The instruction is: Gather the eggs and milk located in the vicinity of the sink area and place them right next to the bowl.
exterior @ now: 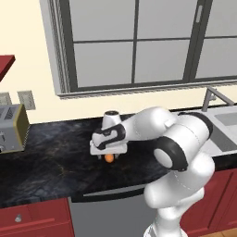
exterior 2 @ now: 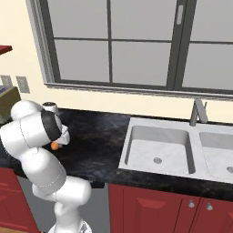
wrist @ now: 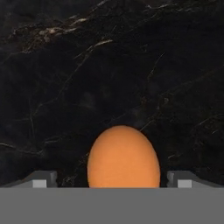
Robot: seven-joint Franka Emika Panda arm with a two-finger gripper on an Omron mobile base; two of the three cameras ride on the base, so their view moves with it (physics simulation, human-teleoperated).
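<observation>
A small orange-brown egg (wrist: 123, 157) lies on the black marble counter (wrist: 109, 65), left of the sink area (exterior 2: 157, 145). My gripper (exterior: 109, 155) points down over the egg (exterior: 109, 158) and stands open. Its two fingertips (wrist: 42, 179) flank the egg with a gap on each side. From the right base view the egg (exterior 2: 55, 146) peeks out beside my arm. The milk and the bowl are out of view.
A grey faucet (exterior 2: 198, 112) rises behind the double-basin sink at the right. A toaster (exterior: 11, 127) stands at the counter's far left. A window runs along the back wall. Red cabinets and a dishwasher front sit below the counter edge.
</observation>
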